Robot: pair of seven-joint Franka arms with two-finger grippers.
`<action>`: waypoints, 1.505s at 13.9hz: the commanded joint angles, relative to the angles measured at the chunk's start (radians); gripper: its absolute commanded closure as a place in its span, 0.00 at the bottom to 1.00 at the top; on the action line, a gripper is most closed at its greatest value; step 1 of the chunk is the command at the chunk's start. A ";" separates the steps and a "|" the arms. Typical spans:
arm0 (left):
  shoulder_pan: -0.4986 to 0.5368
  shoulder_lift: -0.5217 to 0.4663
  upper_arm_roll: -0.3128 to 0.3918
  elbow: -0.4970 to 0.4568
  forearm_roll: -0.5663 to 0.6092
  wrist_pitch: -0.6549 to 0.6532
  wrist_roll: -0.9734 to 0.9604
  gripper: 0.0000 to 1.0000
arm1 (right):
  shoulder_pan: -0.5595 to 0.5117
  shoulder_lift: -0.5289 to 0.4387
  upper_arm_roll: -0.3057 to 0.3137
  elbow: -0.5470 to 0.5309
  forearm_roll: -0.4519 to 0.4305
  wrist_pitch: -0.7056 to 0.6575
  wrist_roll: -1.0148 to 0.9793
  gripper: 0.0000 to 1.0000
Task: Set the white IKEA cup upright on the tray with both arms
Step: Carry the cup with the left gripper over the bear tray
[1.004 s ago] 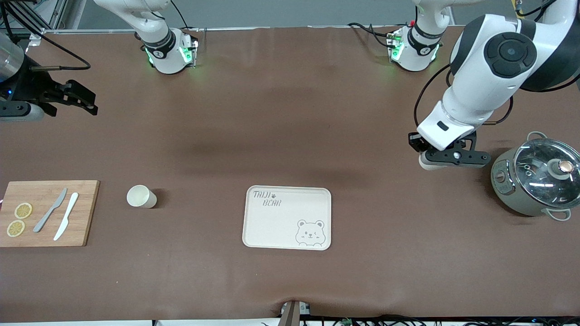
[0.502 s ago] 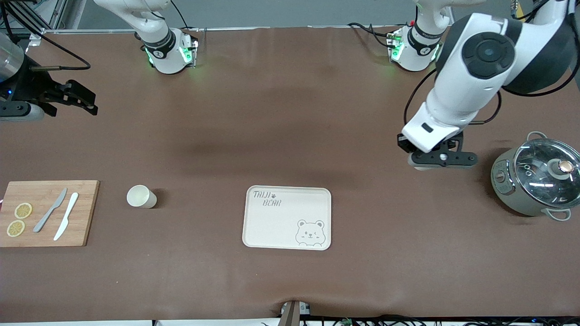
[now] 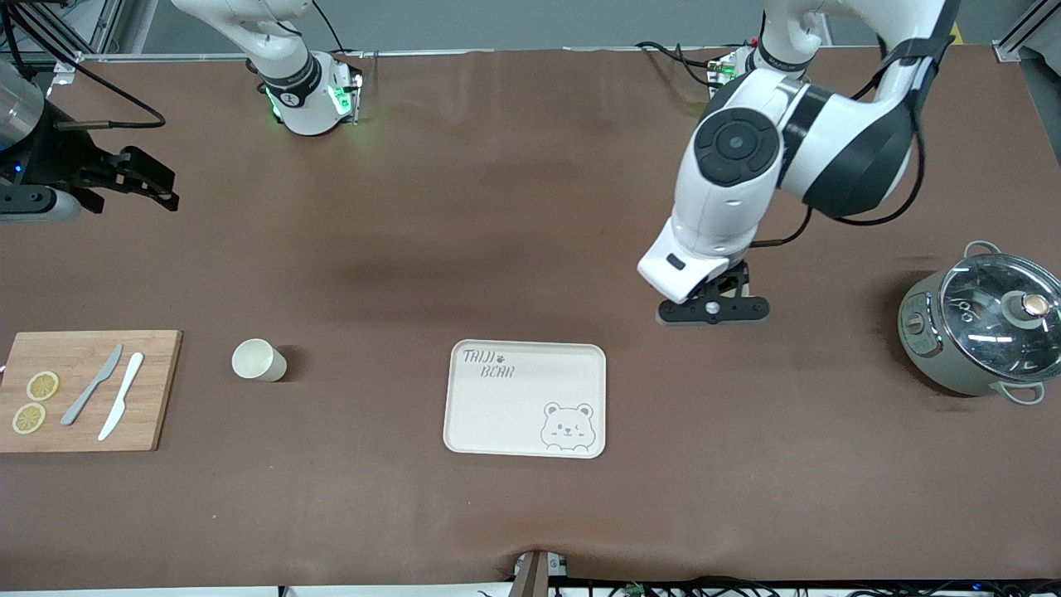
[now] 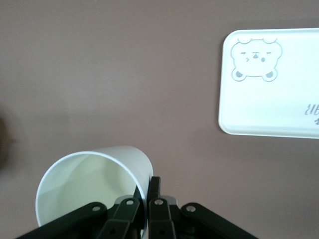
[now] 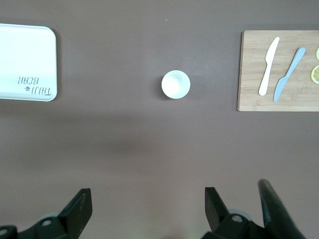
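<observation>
Right gripper [image 3: 153, 184], fingers spread wide and empty, waits at the frame's left edge. A small cream cup [image 3: 259, 360] stands beside the wooden cutting board [image 3: 91, 390]. The cream rectangular bear-printed tray [image 3: 497, 414] lies low centre, with open brown tabletop [image 3: 530, 207] all round. The left gripper [image 3: 713, 308] hovers over the table near the tray's upper corner. Only the left wrist view shows it clamped on the wall of a smooth white cup [image 4: 94, 184].

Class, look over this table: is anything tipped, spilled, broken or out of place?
Nothing stands out. The tray is bare, a white cup stands upright beside the cutting board, and the left pincer grips another cup.
</observation>
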 commanded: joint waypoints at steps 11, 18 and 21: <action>-0.363 0.319 0.280 0.348 -0.022 0.001 -0.162 1.00 | 0.008 0.003 -0.001 0.010 -0.020 -0.005 0.004 0.00; -0.395 0.419 0.280 0.373 -0.054 0.139 -0.206 1.00 | 0.008 0.005 -0.001 0.010 -0.020 -0.002 0.004 0.00; -0.415 0.457 0.280 0.388 -0.056 0.168 -0.231 1.00 | 0.008 0.005 -0.001 0.010 -0.020 -0.002 0.004 0.00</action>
